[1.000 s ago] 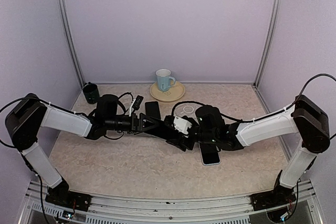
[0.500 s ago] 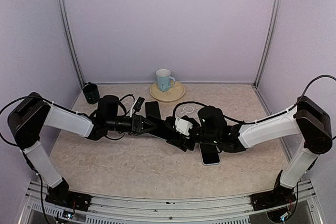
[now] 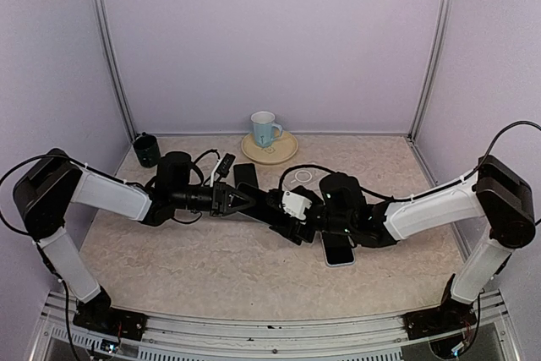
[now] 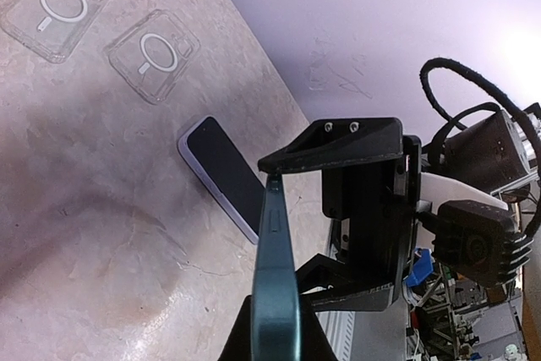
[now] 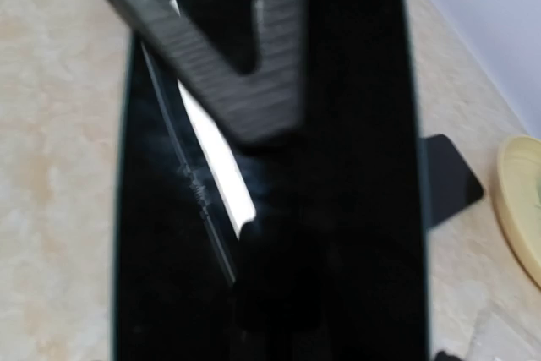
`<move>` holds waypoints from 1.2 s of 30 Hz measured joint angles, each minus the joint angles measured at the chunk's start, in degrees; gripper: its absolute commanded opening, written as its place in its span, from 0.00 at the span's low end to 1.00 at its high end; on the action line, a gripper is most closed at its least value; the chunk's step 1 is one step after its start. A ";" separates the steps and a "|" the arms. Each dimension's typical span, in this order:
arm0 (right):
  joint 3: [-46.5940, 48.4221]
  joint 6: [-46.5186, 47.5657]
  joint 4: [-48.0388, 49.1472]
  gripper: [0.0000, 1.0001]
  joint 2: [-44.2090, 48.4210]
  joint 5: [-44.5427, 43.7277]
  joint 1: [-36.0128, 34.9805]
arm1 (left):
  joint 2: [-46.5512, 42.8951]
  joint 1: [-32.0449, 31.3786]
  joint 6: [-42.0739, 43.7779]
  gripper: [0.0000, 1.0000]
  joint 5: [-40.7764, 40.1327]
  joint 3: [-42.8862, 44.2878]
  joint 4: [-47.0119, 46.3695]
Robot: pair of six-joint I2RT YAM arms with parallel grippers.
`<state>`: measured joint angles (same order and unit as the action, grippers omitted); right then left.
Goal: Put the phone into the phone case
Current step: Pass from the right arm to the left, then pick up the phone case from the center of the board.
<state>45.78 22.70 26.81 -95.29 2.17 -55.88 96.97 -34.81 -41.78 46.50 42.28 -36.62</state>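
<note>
Okay so, two arms, left arm [image 3: 110, 196] and right arm [image 3: 431, 209], meet over the desk [image 3: 169, 268]. Three phones: the dark phone [image 4: 275, 285] is up in the air, left fingers [image 5: 283, 40] pinching its edge, right fingers [image 4: 338, 137] spread wide around it, can't tell if gripping; the other two lie flat. Two clear cases [image 4: 52, 8] [image 4: 152, 55] lie further back.

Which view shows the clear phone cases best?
Left wrist: both clear cases lie flat, unobstructed, rings plain. Top external shows only one ring behind the arms. Right wrist shows only a corner of one, beside a dark phone.
</note>
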 measured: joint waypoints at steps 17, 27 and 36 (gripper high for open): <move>-0.70 -16.90 -1.81 1.00 11.41 -2.34 10.62 | -5.11 -0.07 2.43 0.00 -6.21 -4.68 -1.84; 1.55 -30.49 -12.52 0.93 11.61 -5.46 22.56 | -9.09 -0.07 2.10 0.00 -12.70 -5.95 -1.40; 5.75 -38.03 -19.04 0.80 7.02 -5.07 32.06 | -10.05 -0.07 -0.59 0.00 -17.31 -8.72 -1.46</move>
<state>51.53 -15.33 7.77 -88.27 -2.90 -23.81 86.91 -34.87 -42.37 29.19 33.56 -38.09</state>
